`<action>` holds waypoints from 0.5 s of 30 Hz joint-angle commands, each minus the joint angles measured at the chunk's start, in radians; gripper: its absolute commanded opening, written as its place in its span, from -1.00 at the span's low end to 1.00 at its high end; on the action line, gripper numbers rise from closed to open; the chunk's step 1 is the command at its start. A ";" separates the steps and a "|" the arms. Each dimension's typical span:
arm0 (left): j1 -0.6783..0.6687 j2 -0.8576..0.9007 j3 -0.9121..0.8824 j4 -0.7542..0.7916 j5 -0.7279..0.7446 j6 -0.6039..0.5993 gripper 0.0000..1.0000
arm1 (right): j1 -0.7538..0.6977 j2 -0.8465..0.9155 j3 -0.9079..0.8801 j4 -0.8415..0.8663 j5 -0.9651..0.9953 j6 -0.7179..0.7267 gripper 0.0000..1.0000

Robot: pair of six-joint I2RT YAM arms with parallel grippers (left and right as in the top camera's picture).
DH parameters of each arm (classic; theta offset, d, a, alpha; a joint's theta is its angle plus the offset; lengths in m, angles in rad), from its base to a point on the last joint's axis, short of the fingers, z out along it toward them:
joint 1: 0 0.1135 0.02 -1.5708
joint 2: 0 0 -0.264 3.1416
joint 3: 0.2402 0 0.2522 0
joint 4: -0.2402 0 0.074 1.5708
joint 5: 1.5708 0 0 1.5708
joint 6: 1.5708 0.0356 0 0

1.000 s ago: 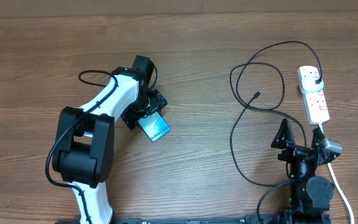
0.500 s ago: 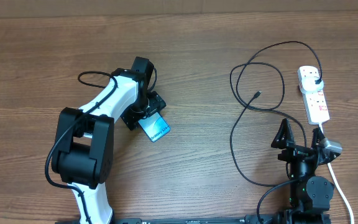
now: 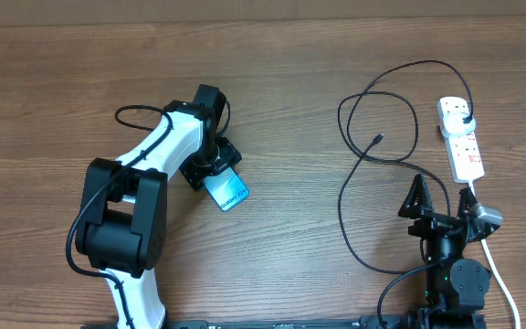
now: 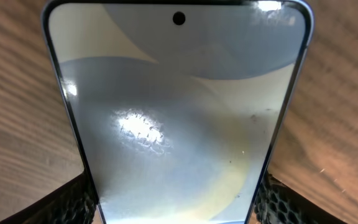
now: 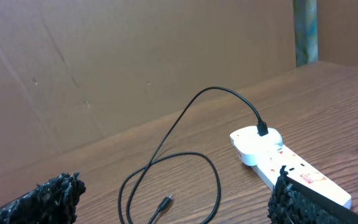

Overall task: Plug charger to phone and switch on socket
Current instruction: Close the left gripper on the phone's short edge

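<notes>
The phone (image 3: 229, 191) lies on the wooden table with its light blue screen up. In the left wrist view the phone (image 4: 179, 112) fills the frame. My left gripper (image 3: 212, 167) is closing on its two long edges, one finger on each side (image 4: 176, 205). The black charger cable (image 3: 354, 155) loops on the table, and its connector tip (image 3: 377, 139) lies free. Its black plug (image 3: 465, 118) sits in the white socket (image 3: 464, 146). My right gripper (image 3: 442, 203) is open and empty near the table's front edge. In the right wrist view, the tip (image 5: 165, 203) and the socket (image 5: 291, 171) lie ahead of its fingers (image 5: 173, 208).
The socket's thick white cord (image 3: 498, 267) runs along the right side past my right arm to the table's front edge. A brown board (image 5: 104, 74) stands behind the table's far edge.
The phone has shifted and turned very slightly toward the front with my left gripper. The right arm and the cable have not moved.
</notes>
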 commanded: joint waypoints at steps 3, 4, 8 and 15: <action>-0.012 0.020 0.007 -0.056 0.055 0.010 0.57 | 0.002 -0.003 -0.010 0.005 0.005 -0.008 0.99; -0.012 0.020 0.021 -0.072 0.052 0.010 0.57 | 0.001 -0.003 -0.010 0.005 0.005 -0.008 1.00; -0.012 0.020 0.105 -0.140 0.044 0.035 0.37 | 0.002 -0.003 -0.010 0.005 0.005 -0.008 1.00; -0.011 0.020 0.214 -0.233 0.035 0.058 0.36 | 0.002 -0.003 -0.010 0.005 0.005 -0.008 1.00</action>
